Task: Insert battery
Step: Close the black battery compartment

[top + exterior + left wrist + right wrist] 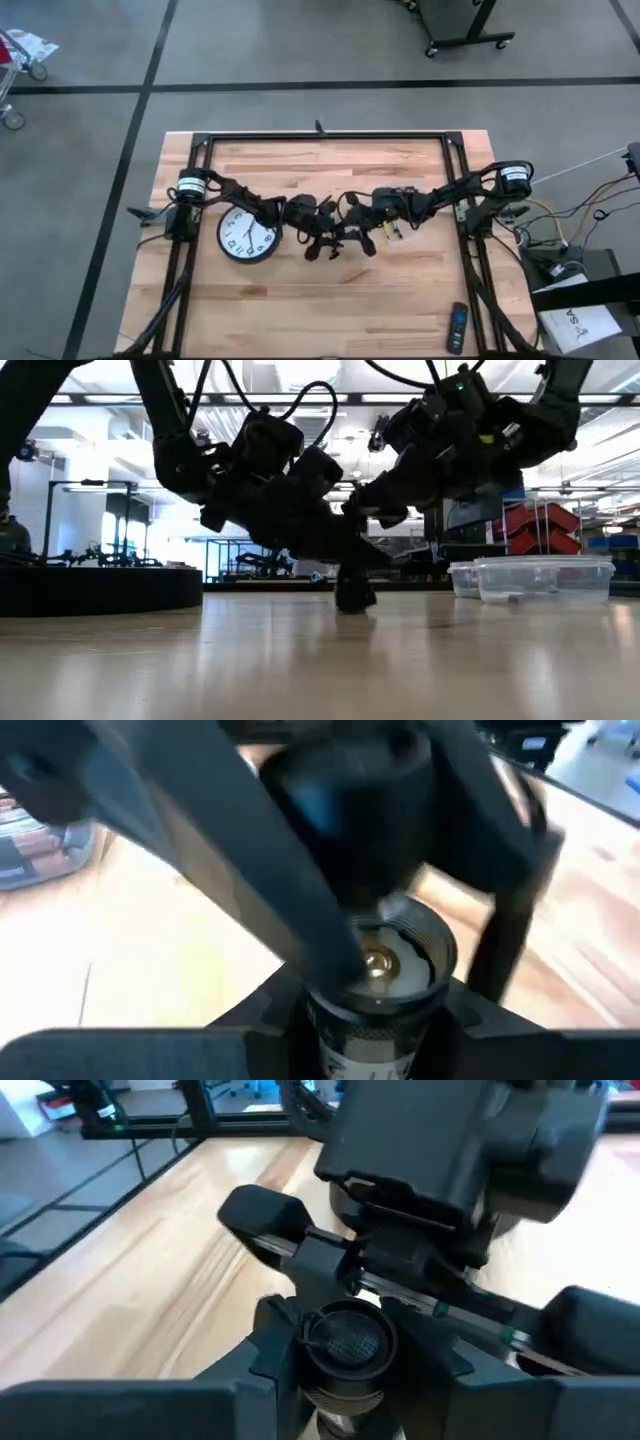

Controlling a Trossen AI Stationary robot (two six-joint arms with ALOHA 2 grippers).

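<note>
Both arms meet over the table's middle. My left gripper (322,238) (375,1020) is shut on a dark, light-banded cylinder (375,1010). In the cylinder's open end (385,955) a gold stud sits in a white ring; whether that is the battery I cannot tell. My right gripper (352,224) (345,1355) is shut on a dark round cap with a mesh-like face (348,1342). That cap (350,810) hangs just above the cylinder's open end, and one right finger (320,940) crosses the rim. My left gripper pinches the cylinder between its two fingers, just below the open end (330,1020), one finger on each side. The open end faces up toward the right gripper. The cylinder's lower part is outside the frame. My right gripper pinches the round cap by its sides (300,1350) between its two fingers. The cap's mesh face is turned toward the wrist camera. It is lifted clear of the table, close over the left gripper.
A round wall clock (247,235) lies on the table under the left arm. A remote (456,327) lies near the front right corner. Clear plastic containers (530,578) stand at the table's right, and one (40,850) holds batteries. A dark tip (355,595) touches the tabletop.
</note>
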